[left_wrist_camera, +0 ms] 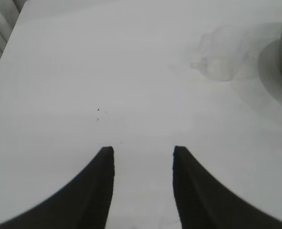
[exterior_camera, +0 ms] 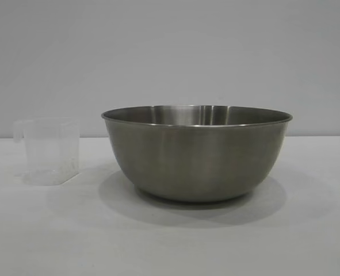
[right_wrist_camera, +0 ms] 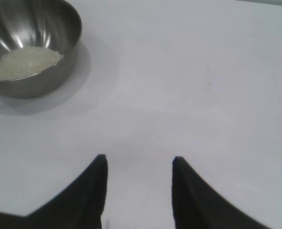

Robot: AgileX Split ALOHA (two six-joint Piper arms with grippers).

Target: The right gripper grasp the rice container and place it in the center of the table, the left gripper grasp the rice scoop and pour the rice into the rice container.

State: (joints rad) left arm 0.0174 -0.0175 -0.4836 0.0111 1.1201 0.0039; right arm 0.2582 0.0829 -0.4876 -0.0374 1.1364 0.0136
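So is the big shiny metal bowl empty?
No. The big round steel bowl holds a pile of white rice.

Lighting was bright, even, diffuse from above. Rice container (exterior_camera: 197,155) cast soft shadow on tabletop (exterior_camera: 170,241) toward camera; steel showed mild sheen. Rice scoop (left_wrist_camera: 220,58) was washed-out, blurred in left wrist view. Wrist views were soft.

One rice container (exterior_camera: 197,155) and, just beside it, one rice scoop (exterior_camera: 48,150) stand on one table (exterior_camera: 170,241).
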